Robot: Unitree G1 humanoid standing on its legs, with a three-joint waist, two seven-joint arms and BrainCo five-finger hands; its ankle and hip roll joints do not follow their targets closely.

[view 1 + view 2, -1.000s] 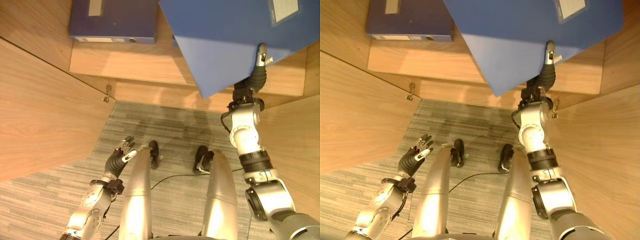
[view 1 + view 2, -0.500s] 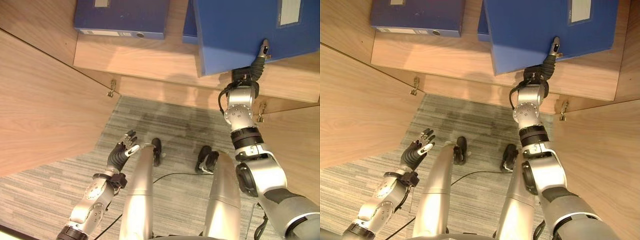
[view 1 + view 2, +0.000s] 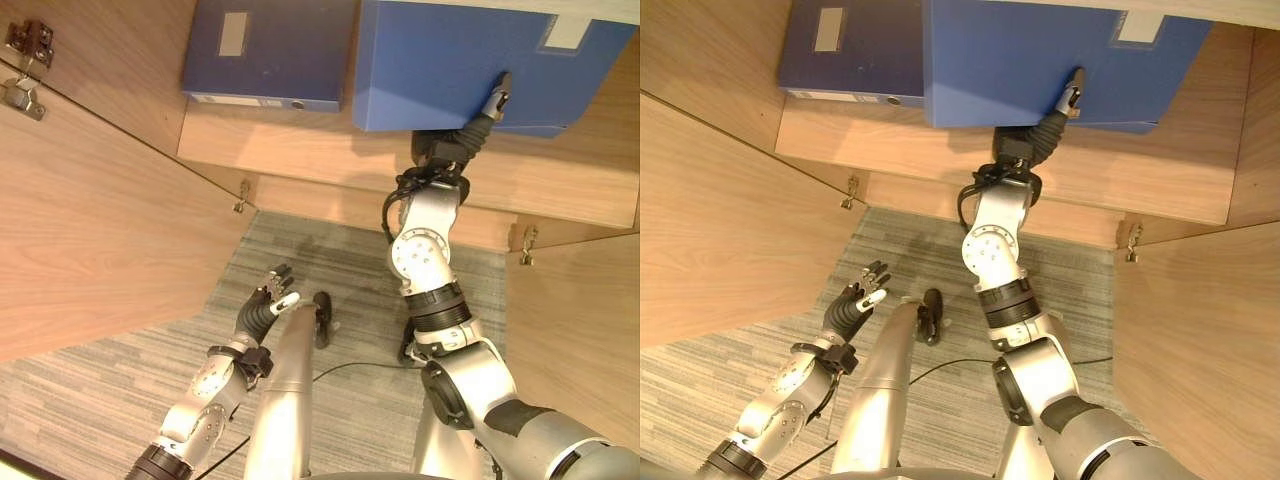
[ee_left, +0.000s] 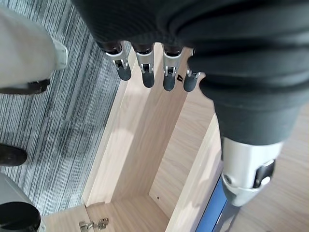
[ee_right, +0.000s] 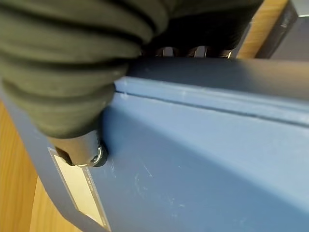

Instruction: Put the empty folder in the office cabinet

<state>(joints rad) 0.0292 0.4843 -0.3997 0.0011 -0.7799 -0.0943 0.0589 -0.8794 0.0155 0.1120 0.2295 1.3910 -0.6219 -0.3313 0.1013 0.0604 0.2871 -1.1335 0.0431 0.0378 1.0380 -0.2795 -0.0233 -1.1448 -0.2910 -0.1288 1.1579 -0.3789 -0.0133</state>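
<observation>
A large blue folder (image 3: 440, 60) with a pale label lies flat over the wooden cabinet shelf (image 3: 320, 155), close beside a darker folder (image 3: 270, 55). My right hand (image 3: 468, 130) reaches up to the blue folder's near edge and is shut on it. The thumb (image 5: 82, 150) lies on its cover and the fingers (image 5: 193, 50) wrap over the edge. A darker blue edge (image 3: 1132, 127) shows under the folder's right end. My left hand (image 3: 262, 308) hangs low over the carpet with its fingers (image 4: 145, 72) straight and holding nothing.
An open cabinet door (image 3: 90, 230) stands to the left, with hinges (image 3: 22, 65) at its top. A second door (image 3: 575, 330) stands to the right. Striped grey carpet (image 3: 110, 390) lies below. A lower cabinet compartment (image 4: 145, 159) shows past the left hand.
The right arm has stretched forward and carried the blue folder deeper onto the shelf and to the left, squaring it beside the darker folder. The view has shifted upward. The left hand stays as it was.
</observation>
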